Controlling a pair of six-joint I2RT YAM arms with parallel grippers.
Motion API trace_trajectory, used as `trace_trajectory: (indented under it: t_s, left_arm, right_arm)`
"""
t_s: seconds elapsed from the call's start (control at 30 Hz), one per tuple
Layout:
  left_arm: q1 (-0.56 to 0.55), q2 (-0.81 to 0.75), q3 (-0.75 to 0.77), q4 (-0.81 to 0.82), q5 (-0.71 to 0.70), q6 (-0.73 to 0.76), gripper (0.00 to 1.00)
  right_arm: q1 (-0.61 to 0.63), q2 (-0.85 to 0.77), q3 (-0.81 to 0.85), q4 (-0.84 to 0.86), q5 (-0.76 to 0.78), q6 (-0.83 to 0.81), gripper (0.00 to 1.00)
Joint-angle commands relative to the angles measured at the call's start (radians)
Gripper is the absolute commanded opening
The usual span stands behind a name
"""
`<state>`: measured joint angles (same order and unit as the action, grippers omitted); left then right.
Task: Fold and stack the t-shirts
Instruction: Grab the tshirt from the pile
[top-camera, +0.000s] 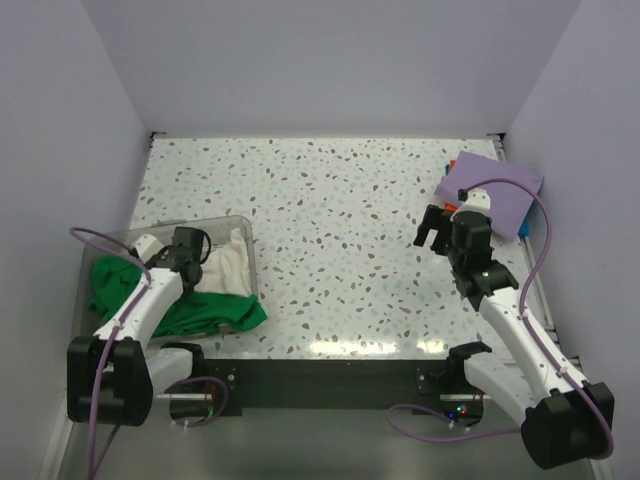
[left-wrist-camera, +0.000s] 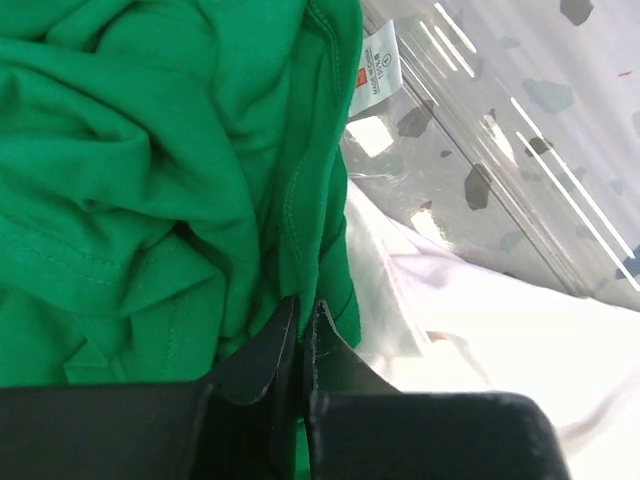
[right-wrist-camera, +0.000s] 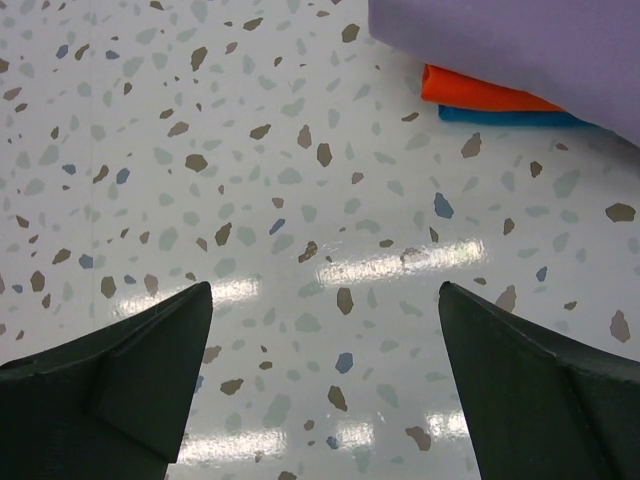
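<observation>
From above, the left gripper (top-camera: 187, 250) is down inside the clear bin (top-camera: 248, 240). The green t-shirt (top-camera: 215, 315) is bunched under and around its jaws and spills over the bin's near edge. A white t-shirt (top-camera: 232, 262) lies just beyond the jaws. The right gripper (top-camera: 432, 228) hangs over the bare table (top-camera: 340, 230) with its jaws apart. The folded purple t-shirt (top-camera: 505, 185) lies just past them to the right.

Through the left wrist camera, the left gripper (left-wrist-camera: 302, 318) has its jaws pressed together on a fold of the green t-shirt (left-wrist-camera: 130, 170). The white t-shirt (left-wrist-camera: 480, 330) is to their right, against the bin (left-wrist-camera: 500, 170) wall. A white label (left-wrist-camera: 377, 75) shows ahead.

Through the right wrist camera, the right gripper (right-wrist-camera: 325, 300) is spread wide and holds nothing. Only table (right-wrist-camera: 200, 130) shows between its jaws. The purple t-shirt (right-wrist-camera: 520, 40) sits ahead and to the right, on top of an orange cloth (right-wrist-camera: 470, 92) and a blue cloth (right-wrist-camera: 510, 117).
</observation>
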<state>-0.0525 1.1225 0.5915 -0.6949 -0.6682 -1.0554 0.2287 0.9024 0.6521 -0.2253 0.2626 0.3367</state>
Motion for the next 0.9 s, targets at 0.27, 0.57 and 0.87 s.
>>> trace_trajectory:
  t_s: [0.27,0.57,0.87]
  left_arm:
    - [0.006,-0.22,0.263,0.053,0.064,0.109,0.0]
    - [0.003,-0.363,0.367,0.477,0.436,0.428,0.0]
    - [-0.055,-0.19,0.689,0.644,0.83,0.515,0.0]
  right_arm:
    - [-0.002,0.101,0.159,0.029,-0.002,-0.044,0.99]
    - [0.0,0.176,0.222,0.076,-0.025,-0.033,0.99]
    - [0.0,0.182,0.241,0.08,-0.02,-0.033,0.99]
